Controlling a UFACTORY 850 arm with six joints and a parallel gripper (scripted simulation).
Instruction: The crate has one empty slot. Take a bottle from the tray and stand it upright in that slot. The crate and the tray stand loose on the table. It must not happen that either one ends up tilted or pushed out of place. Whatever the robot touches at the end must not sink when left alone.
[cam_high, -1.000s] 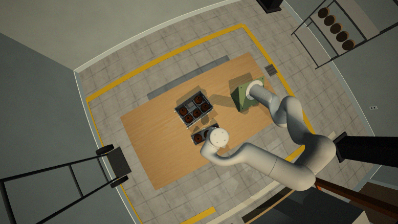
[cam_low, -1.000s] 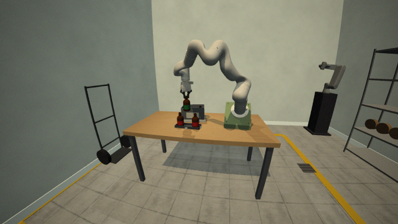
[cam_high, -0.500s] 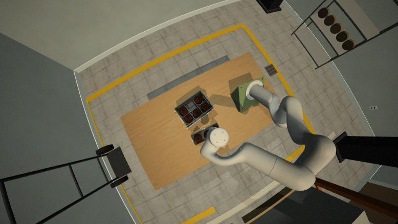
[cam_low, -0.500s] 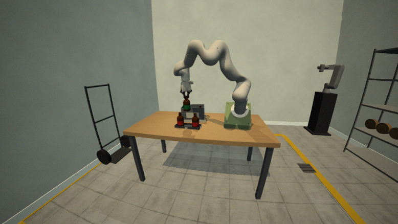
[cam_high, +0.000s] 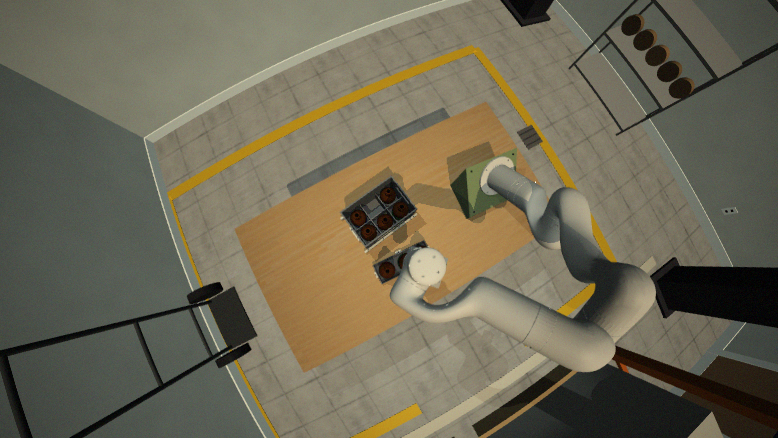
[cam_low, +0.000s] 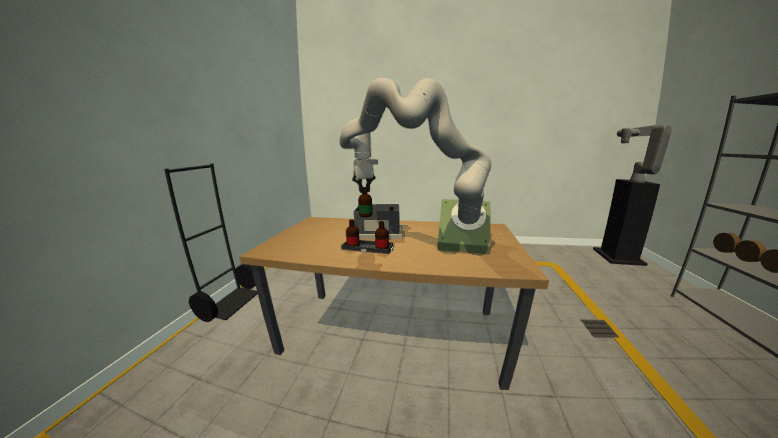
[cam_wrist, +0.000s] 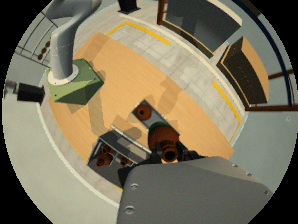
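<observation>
My gripper is shut on the neck of a brown bottle with a green label and holds it upright in the air above the tray. Two brown bottles with red labels stand on the tray. The grey crate stands behind the tray and holds several bottles; one slot at its far side is empty. In the overhead view my wrist hides the held bottle and part of the tray. The wrist view shows the held bottle's top and the crate to its left.
The green arm base stands on the table to the right of the crate. A hand truck stands on the floor left of the table. A shelf and a second arm on a black pedestal are at the right.
</observation>
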